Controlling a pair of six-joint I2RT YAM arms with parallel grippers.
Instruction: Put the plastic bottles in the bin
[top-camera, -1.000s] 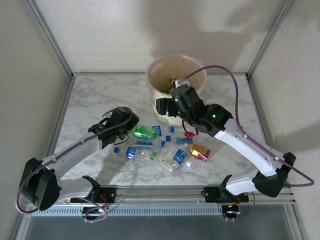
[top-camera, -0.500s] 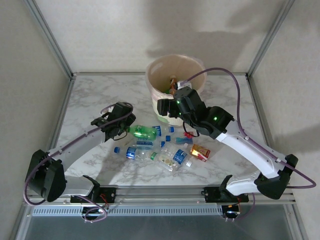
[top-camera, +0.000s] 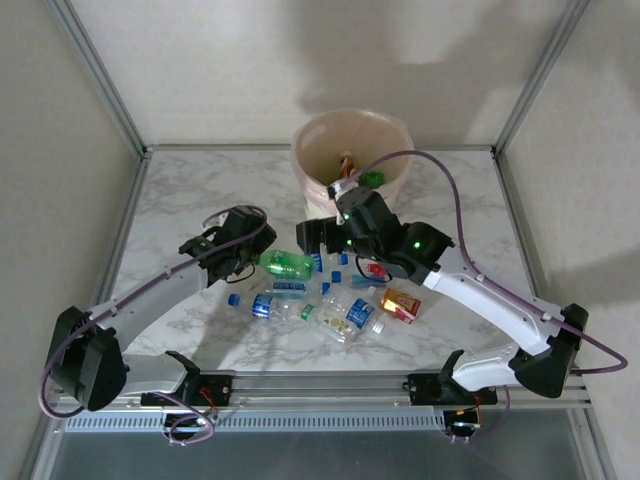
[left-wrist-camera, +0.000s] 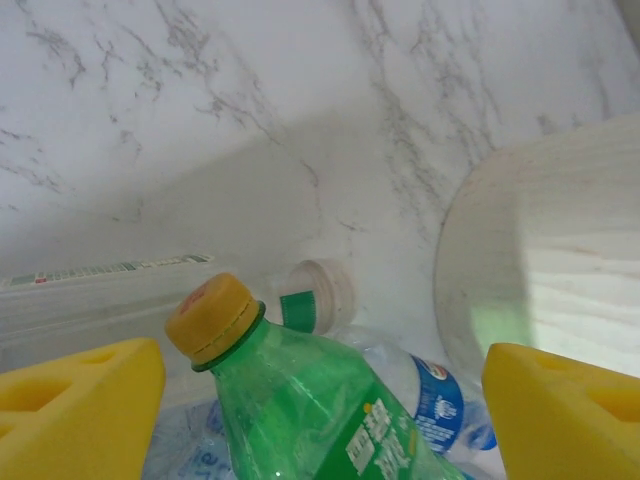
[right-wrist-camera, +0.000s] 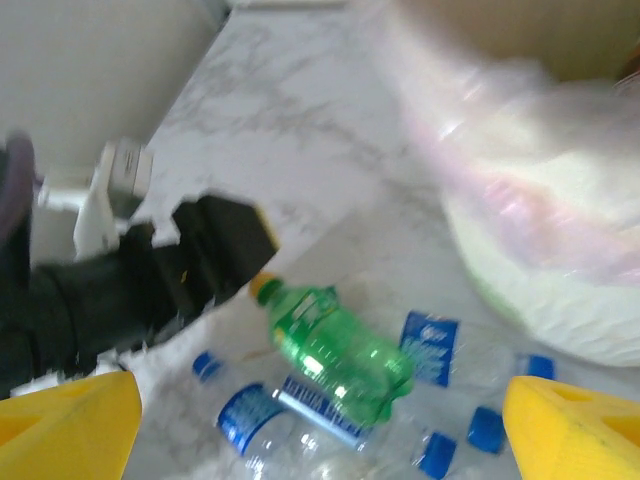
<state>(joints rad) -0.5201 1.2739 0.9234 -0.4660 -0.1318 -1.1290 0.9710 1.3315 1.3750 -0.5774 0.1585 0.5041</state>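
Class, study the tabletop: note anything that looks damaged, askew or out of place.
The green bottle lies on its side, its body dented and crumpled. Clear blue-labelled bottles lie jumbled beside it on the table, outside the bin.

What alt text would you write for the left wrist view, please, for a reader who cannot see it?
A green plastic bottle with a yellow cap lies between the open yellow fingertips of the left gripper, which do not touch it. Behind it are a clear blue-labelled plastic bottle, the white marble-patterned table and, at right, the round cream bin.
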